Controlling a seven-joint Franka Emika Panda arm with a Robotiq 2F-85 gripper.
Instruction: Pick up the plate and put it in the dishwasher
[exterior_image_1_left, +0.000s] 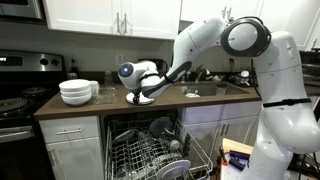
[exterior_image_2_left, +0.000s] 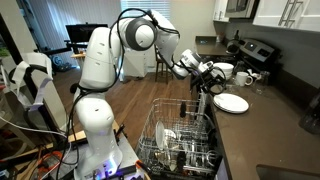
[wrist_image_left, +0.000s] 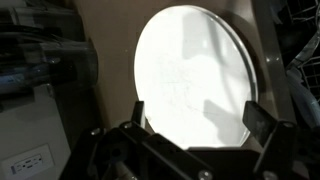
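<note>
The white plate is seen lying flat on the countertop, directly ahead of the gripper, whose jaws are spread wide with nothing held; being round, no long axis is offered, and the open dishwasher is set below the counter edge

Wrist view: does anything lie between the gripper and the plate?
Nothing: in the wrist view the plate shows unobstructed beyond the open gripper, the stretch bare apart from shadow.
</note>
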